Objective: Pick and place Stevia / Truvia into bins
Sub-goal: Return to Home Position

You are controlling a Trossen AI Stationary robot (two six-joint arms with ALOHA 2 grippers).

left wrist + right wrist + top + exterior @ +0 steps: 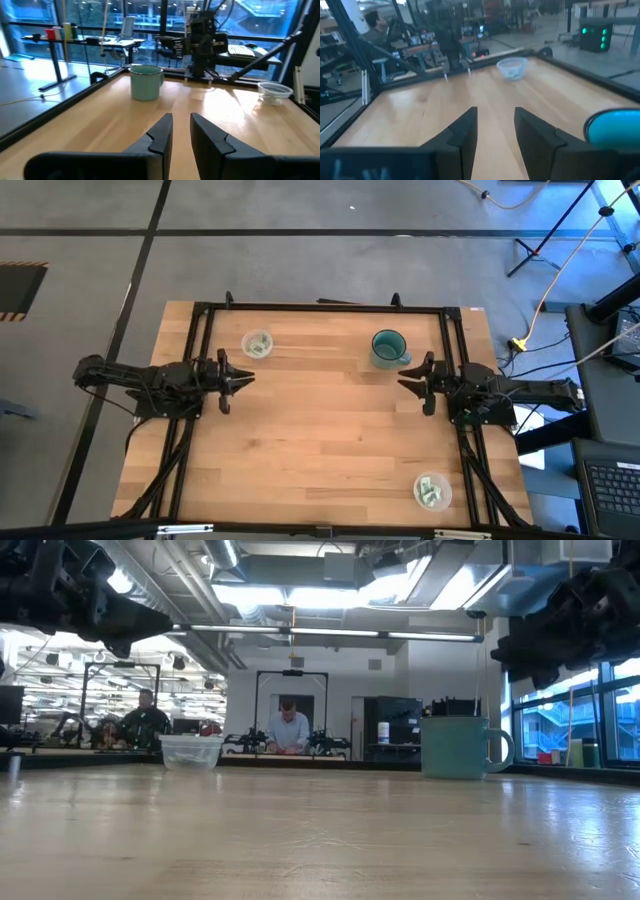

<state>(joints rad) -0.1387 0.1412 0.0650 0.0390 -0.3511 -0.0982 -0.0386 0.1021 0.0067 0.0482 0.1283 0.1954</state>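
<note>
Two clear cups serve as bins. One cup (257, 344) stands near the table's far left and also shows in the low view (190, 750) and the right wrist view (511, 67). The other cup (433, 491) stands at the near right and shows in the left wrist view (274, 92). White-and-green sachets lie inside both cups (260, 346) (432, 495); I see none loose on the table. My left gripper (250, 380) (181, 116) hovers open at the table's left side. My right gripper (402, 383) (496, 110) hovers open at the right side, just near of the mug.
A teal mug (388, 348) (460, 747) (146, 82) with a handle stands at the far right, close to my right gripper. A black frame (320, 307) runs along the table's far, left and right edges. The wooden middle of the table (320, 430) is bare. People sit in the room beyond the far edge.
</note>
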